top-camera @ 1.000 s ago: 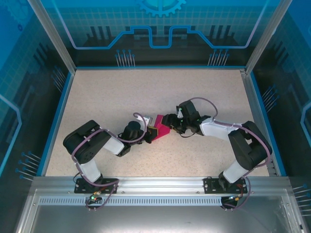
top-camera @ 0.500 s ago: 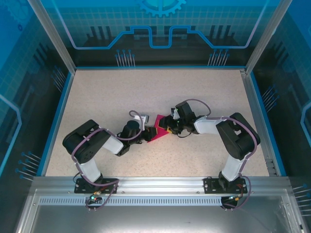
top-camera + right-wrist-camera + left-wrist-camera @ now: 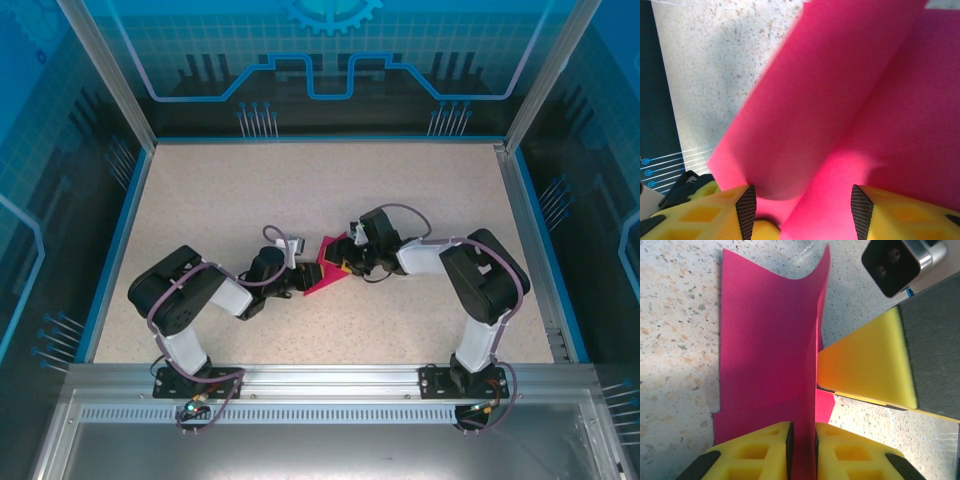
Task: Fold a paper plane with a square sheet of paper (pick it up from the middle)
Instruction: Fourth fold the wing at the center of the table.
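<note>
The magenta-pink paper (image 3: 325,278) lies partly folded at mid-table between my two grippers, forming a pointed shape. My left gripper (image 3: 303,280) comes from the left and is slightly open around it. In the left wrist view the paper (image 3: 770,350) stands as an upright fold between the yellow fingertips of the left gripper (image 3: 802,442). My right gripper (image 3: 345,262) is at the paper's right side. In the right wrist view its jaws (image 3: 803,212) stand half open over the paper (image 3: 840,100), whose flap curls up between them. One right finger (image 3: 865,365) shows beside the fold.
The speckled beige table (image 3: 300,190) is bordered by a blue rim and glass walls. The right arm's elbow (image 3: 485,275) sits low at the right, the left arm's elbow (image 3: 165,295) at the left.
The right arm has pushed left into the paper, its elbow swinging inward. The paper has folded tighter into a pointed shape. The left gripper stayed slightly open and barely moved.
</note>
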Controlling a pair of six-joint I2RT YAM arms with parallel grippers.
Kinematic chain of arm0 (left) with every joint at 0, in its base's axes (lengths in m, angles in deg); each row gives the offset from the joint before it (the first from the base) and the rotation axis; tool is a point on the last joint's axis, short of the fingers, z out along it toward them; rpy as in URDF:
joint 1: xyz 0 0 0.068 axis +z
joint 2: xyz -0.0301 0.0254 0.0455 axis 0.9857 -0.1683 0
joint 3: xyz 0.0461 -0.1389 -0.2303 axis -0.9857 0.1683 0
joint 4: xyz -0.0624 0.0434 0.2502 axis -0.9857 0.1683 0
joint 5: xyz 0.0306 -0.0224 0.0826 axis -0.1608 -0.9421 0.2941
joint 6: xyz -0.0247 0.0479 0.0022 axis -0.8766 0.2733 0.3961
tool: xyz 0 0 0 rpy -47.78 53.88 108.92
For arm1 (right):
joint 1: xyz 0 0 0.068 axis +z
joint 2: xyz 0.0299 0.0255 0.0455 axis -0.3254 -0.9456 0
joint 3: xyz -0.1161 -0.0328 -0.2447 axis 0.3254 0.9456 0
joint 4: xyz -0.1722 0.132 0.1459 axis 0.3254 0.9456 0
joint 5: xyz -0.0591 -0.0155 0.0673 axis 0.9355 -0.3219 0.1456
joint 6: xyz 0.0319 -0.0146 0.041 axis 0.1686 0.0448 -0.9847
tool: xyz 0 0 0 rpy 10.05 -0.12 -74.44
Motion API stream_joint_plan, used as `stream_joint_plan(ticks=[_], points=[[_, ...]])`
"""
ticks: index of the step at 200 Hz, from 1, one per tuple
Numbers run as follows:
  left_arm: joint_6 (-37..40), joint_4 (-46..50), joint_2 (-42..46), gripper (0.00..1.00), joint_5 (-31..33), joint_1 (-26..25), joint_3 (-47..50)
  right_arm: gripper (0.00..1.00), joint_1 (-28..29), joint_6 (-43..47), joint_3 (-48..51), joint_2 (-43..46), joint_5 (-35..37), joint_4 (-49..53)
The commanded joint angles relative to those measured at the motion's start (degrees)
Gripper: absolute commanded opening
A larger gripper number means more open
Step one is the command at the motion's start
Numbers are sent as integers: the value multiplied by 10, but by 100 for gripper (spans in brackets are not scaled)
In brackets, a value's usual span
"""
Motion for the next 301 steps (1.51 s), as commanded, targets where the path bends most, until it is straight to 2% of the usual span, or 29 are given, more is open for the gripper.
stream_joint_plan(ticks=[1,65,138,196,257,301], points=[[-11,18,-3,23,-25,6,-10,55,-6,10,-16,-19,3,24],[8,71,39,32,-25,11,-12,56,-6,2,-31,-31,24,54],[45,141,90,37,-6,3,-2,56,-6,-10,-29,-30,32,59],[111,256,138,40,98,-49,-14,56,-7,-14,-31,-20,39,75],[139,255,119,38,132,-66,-28,57,-6,-28,-37,-21,43,85],[143,253,95,31,139,-73,-48,57,-6,-29,-36,-23,41,85]])
